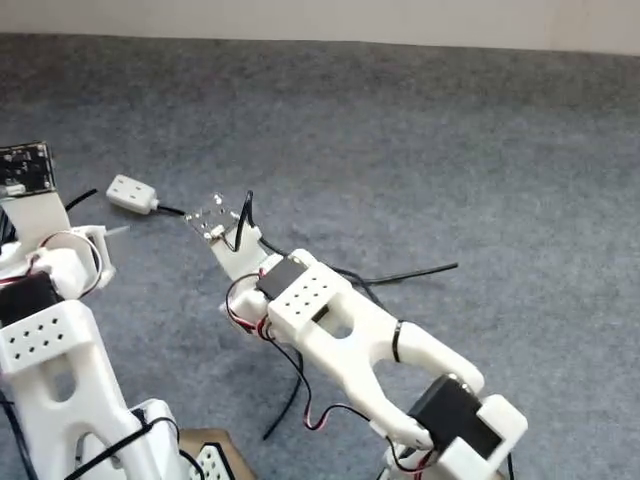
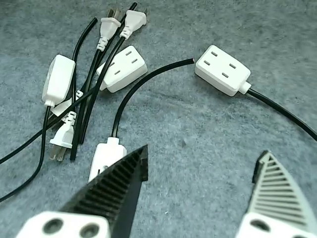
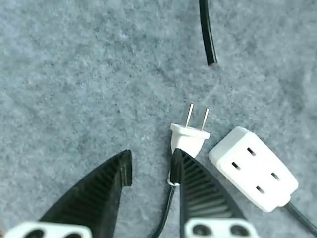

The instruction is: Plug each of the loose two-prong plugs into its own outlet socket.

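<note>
The right gripper [image 3: 151,161] is held mostly closed, grasping nothing. The white two-prong plug [image 3: 189,135] is laid at one fingertip, prongs directed away, with the white rectangular socket block [image 3: 252,168] just beside.

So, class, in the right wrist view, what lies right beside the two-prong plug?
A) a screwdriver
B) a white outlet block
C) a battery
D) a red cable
B: a white outlet block with slotted sockets lies just next to the two-prong plug.
</note>
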`<move>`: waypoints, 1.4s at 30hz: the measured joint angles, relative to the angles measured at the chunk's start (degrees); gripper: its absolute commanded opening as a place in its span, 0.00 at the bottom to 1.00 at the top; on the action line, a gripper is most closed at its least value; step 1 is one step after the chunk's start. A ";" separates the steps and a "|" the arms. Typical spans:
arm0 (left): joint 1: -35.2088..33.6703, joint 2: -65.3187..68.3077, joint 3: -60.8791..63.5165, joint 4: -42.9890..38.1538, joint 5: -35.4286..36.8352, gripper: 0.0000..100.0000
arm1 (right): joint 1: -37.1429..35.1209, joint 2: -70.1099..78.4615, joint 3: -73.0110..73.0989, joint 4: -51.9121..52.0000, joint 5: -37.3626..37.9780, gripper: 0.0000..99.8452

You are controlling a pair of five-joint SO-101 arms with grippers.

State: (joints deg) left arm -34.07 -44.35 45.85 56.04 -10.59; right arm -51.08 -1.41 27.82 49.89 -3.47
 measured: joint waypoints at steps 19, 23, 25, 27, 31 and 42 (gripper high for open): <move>0.00 0.00 -4.57 4.57 0.00 0.34 | 6.33 5.10 0.00 -2.46 1.41 0.13; 0.00 0.00 -4.57 4.57 0.00 0.34 | 6.33 5.10 0.00 -3.87 1.41 0.13; 0.00 0.00 -4.57 4.57 0.00 0.34 | 6.33 5.10 0.00 -4.84 1.41 0.13; 0.00 0.00 -4.57 4.57 0.00 0.34 | 5.63 5.10 0.00 -5.01 0.97 0.13; 0.00 0.00 -4.57 4.57 0.00 0.34 | 3.52 5.10 2.11 -5.36 -2.37 0.13; 0.00 0.00 -4.57 4.57 0.00 0.34 | 2.90 5.01 4.57 -5.80 -3.16 0.13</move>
State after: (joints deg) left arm -34.07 -44.35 41.27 60.62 -10.59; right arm -48.18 3.60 32.40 44.09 -6.64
